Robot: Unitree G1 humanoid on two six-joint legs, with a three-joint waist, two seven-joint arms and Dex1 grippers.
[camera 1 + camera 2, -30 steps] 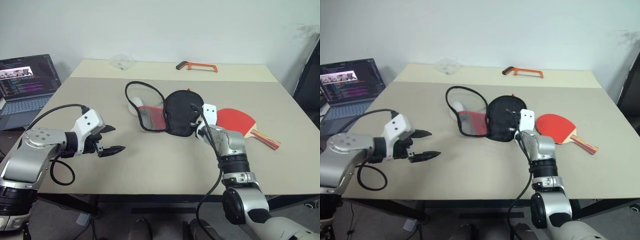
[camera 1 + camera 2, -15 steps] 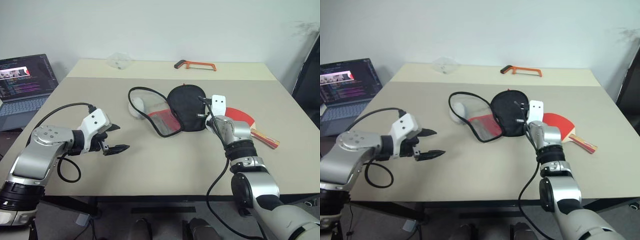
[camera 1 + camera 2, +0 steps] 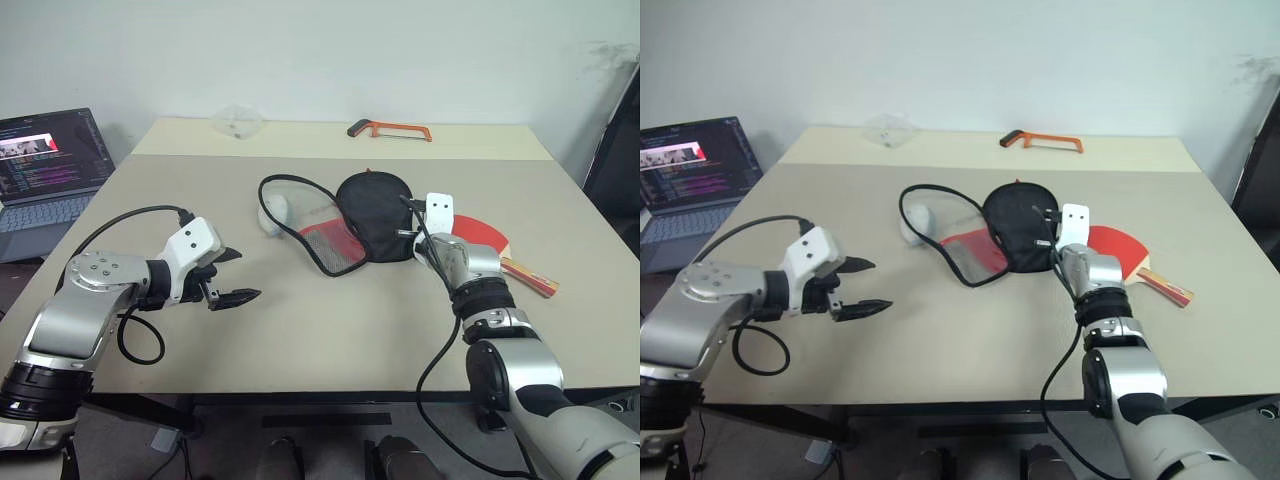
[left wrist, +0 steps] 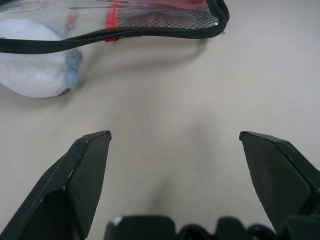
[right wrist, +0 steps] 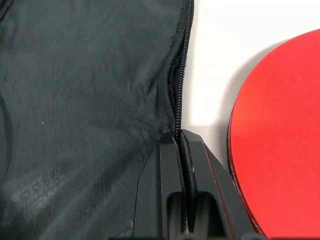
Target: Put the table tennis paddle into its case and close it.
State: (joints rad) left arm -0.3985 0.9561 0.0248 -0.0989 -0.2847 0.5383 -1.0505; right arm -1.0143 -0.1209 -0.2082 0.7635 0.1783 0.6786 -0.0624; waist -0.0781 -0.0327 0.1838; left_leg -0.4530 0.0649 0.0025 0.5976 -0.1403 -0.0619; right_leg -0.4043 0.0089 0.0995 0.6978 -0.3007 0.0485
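While your right gripper (image 5: 181,145) pinches the case (image 3: 372,216) by its zipper edge to hold it, the paddle (image 3: 478,238) lies just beside it; your left gripper (image 3: 228,276) hangs spread.

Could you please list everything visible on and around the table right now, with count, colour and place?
table: one, beige, centre.
case: one, black and red, mid-table, unzipped.
paddle: one, red face, striped handle, right of case.
plush toy: one, white and light blue, left of case.
hacksaw: one, orange, far edge.
plastic wrapper: one, clear, far left corner.
laptop: one, grey, screen lit, beside table, left.
left tool: open, empty, above table.
right tool: shut on case's zipper edge.
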